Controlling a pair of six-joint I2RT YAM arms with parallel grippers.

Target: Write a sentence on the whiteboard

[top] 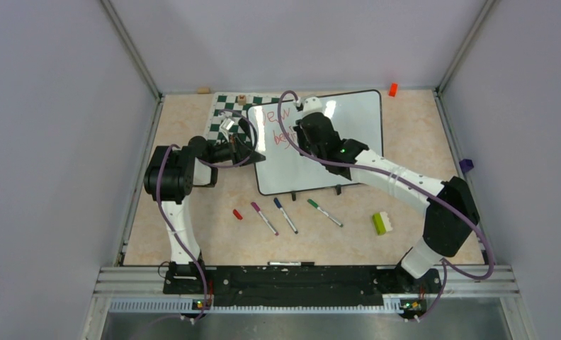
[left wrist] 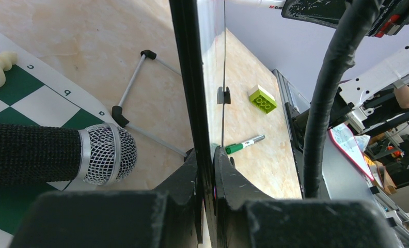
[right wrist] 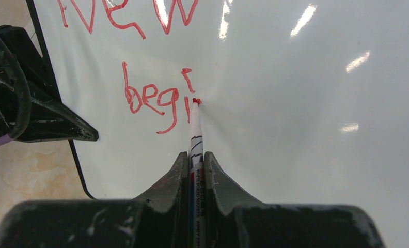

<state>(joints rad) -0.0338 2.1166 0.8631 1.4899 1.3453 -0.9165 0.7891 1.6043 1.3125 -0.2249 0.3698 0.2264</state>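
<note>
**Light board, slick face: hold the frame, write to the right**

Pale grey walls box in a beige marbled tabletop (top: 193, 234). Toward the back stands the large glossy white whiteboard with a thin black frame (top: 363, 113), its far-left corner overlapping a green-and-white chessboard mat (top: 221, 113) in the top view. The board looks light and stiff and seems propped on a wire stand (left wrist: 132, 85), so pen pressure could slide or tip it. The frame is the sensible place to hold it, and the left gripper (left wrist: 206, 155) is pinched narrow on that left edge. The right gripper (right wrist: 195, 156) is closed tight around a slim white-barrelled red marker (right wrist: 194, 129) whose tip touches the board. The smooth barrel may slip if pressed hard. The red handwritten sentence (right wrist: 150, 102) reads "New" and "begi" so far. Blank white lies right of and below the tip. The left gripper crowds the left edge, and loose markers (top: 286, 214) lie near the bottom edge.
</note>
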